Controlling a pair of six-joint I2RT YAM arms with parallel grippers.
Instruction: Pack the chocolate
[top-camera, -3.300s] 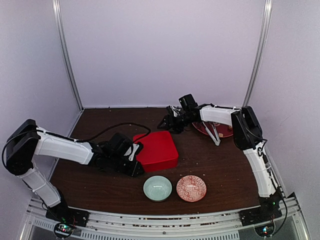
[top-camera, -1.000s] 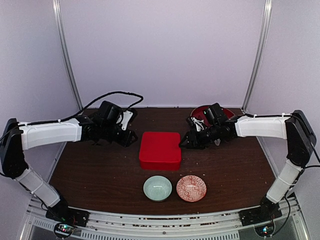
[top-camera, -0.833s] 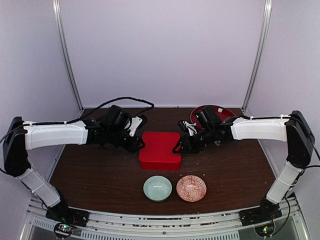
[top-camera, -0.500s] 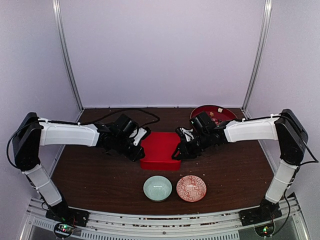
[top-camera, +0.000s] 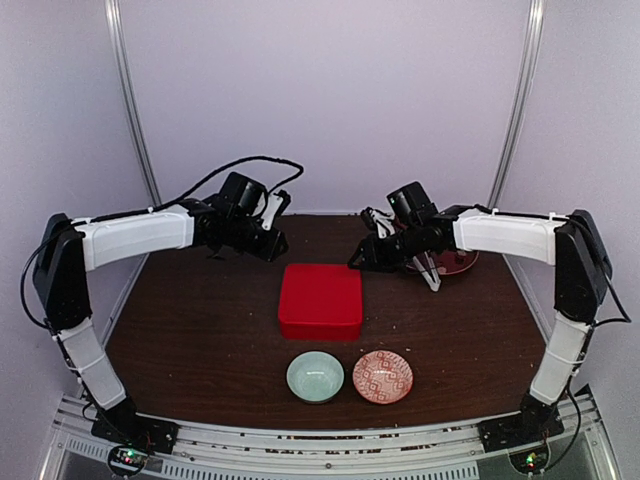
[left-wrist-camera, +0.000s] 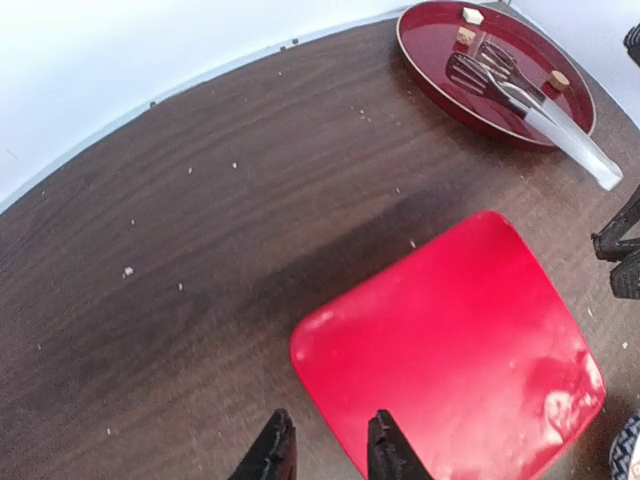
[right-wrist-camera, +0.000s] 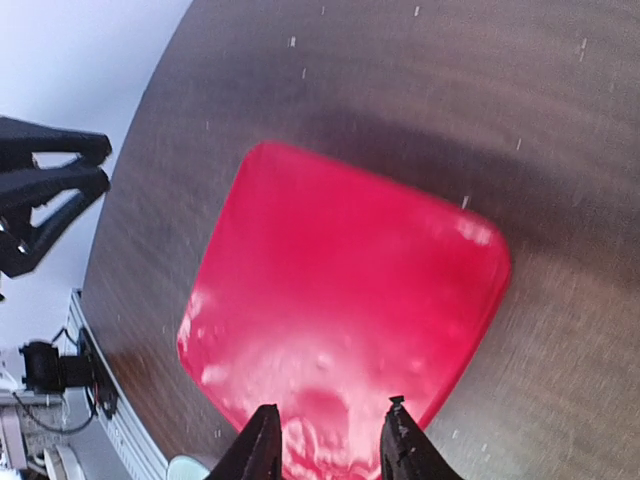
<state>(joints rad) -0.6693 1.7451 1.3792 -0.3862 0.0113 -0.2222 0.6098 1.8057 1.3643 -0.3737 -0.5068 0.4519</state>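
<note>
The closed red box (top-camera: 320, 300) lies in the middle of the table; it also shows in the left wrist view (left-wrist-camera: 450, 360) and the right wrist view (right-wrist-camera: 340, 310). Three small tan chocolate pieces (left-wrist-camera: 465, 35) lie on the dark red tray (left-wrist-camera: 430, 70) at the back right, next to the silver tongs (left-wrist-camera: 530, 105). My left gripper (top-camera: 270, 245) (left-wrist-camera: 328, 455) is open and empty, raised beyond the box's far left corner. My right gripper (top-camera: 360, 258) (right-wrist-camera: 328, 440) is open and empty, raised beyond the box's far right corner.
A pale green bowl (top-camera: 315, 376) and a red patterned bowl (top-camera: 382, 376) stand side by side in front of the box. The red tray (top-camera: 455, 262) is partly hidden behind my right arm. White walls and metal posts close in the back.
Both grippers closed in on the box's left and right sides, then drew back toward the far side and rose. The box, earlier skewed, now lies square and closed.
</note>
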